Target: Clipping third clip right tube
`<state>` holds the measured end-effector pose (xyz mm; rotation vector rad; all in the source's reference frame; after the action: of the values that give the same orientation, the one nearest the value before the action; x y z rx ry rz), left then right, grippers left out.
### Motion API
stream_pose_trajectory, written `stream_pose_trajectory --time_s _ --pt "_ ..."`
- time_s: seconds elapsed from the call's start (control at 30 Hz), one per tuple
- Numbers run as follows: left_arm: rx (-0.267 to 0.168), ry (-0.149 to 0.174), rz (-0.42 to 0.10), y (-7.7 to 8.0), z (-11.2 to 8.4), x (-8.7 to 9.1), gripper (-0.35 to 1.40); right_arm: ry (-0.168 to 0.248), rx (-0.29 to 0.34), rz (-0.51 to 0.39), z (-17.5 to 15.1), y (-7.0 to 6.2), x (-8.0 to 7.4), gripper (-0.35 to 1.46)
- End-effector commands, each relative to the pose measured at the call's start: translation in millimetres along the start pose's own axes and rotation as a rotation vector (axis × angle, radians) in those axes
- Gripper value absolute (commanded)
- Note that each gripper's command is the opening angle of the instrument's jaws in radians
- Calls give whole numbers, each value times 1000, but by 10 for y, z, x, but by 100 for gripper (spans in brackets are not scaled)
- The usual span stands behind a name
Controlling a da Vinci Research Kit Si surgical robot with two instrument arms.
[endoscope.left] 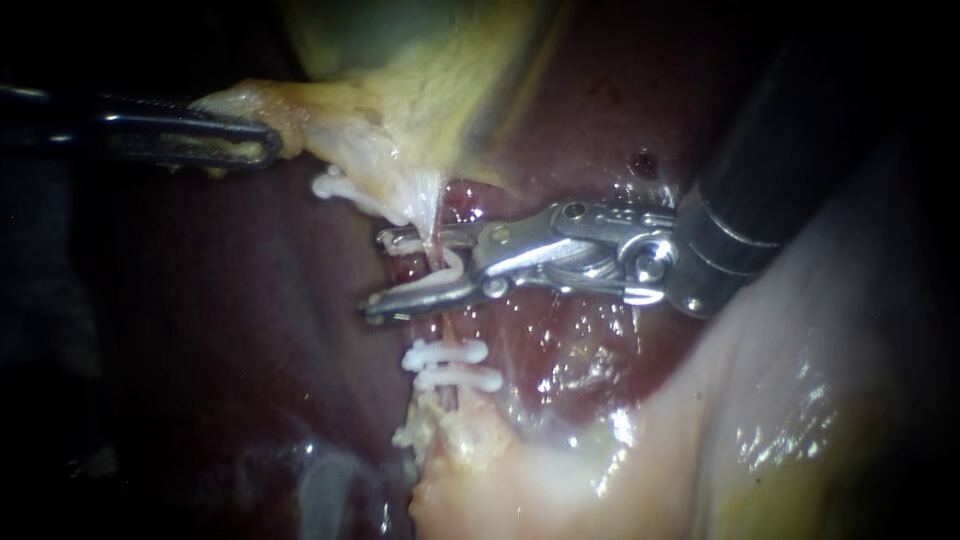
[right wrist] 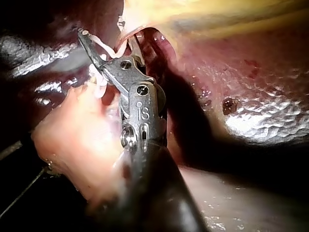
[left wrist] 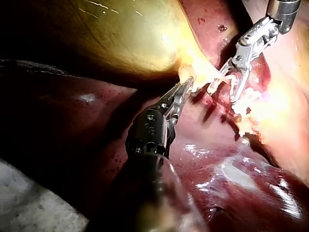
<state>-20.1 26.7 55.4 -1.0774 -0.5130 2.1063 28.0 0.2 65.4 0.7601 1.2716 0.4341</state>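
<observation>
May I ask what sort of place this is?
Likely a surgical practice bench: dark red glistening liver, yellow-green gallbladder, slender metal right instrument carrying a white plastic clip straddling a thin tube.

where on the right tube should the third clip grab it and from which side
Grip the bare stretch of the right tube above the two clips, below the gallbladder. Come from the endoscope view's right, crosswise: the tube runs up-down, seemingly held taut by the left instrument, and the right instrument straddles it there with its loaded clip.
</observation>
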Motion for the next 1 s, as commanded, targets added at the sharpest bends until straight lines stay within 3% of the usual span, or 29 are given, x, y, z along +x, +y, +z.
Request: stream_pose_trajectory --time_s 0.03,0.17,0.33,0.6,1.0 --pt "-1 0 0 0 0 0 -35 9 14 5 1 -3 2 50" --pt "-1 0 1 -1 0 -1 -35 44 73 15 1 -14 12 49" --pt "-1 0 1 -1 0 -1 -35 77 91 18 -1 -18 22 48" --pt "-1 0 1 -1 1 -1 -35 78 97 72 -4 -16 22 41" --pt "-1 0 1 -2 2 -1 -35 77 103 118 -14 -8 16 -1"
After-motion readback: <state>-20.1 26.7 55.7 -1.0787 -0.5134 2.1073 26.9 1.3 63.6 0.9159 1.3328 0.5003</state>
